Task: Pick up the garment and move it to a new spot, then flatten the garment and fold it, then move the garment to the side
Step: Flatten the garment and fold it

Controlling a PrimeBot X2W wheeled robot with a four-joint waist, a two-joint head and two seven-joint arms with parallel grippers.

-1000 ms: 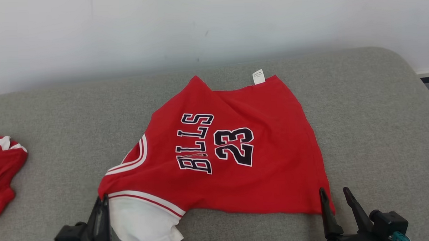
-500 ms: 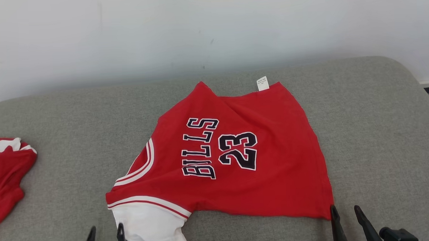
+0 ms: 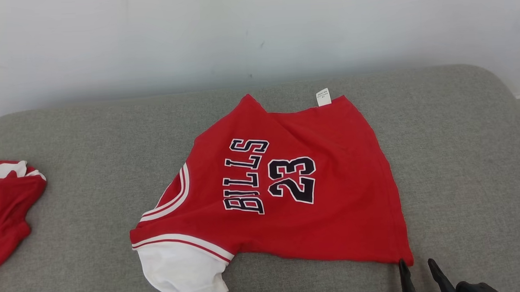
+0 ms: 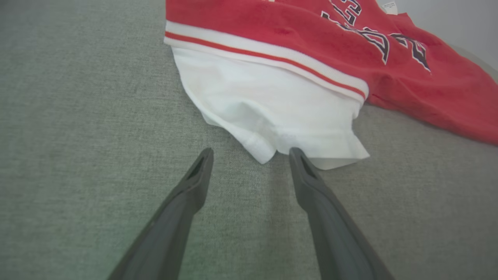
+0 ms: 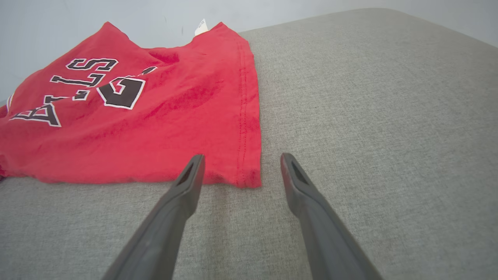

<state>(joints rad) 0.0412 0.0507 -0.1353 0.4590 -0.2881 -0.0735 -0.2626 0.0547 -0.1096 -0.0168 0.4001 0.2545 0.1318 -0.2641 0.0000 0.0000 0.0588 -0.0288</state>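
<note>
The left jaws stand spread with nothing between them, their two dark fingers [image 4: 186, 202] low over the grey fabric surface [image 3: 459, 156], tips at the hem of the white sleeve [image 4: 272, 105]; whether the right-hand tip touches the cloth I cannot tell. The right jaws are likewise spread and empty, their fingers [image 5: 311, 202] straddling the near corner of the red basketball jersey [image 3: 343, 177], one tip just short of the bottom hem and the other over bare fabric beside it. The jersey lies spread across the middle of the surface, turned sideways, with black lettering and the number 23 facing up and a few shallow wrinkles across the body. Its white sleeve, edged in a red-and-white stripe, sticks out at the near left. A small white tag [image 3: 323, 97] stands up at the far edge. A second red-and-white garment [image 3: 7, 206] lies bunched well apart at the far left. A pale wall [image 3: 239, 34] rises behind the surface.
</note>
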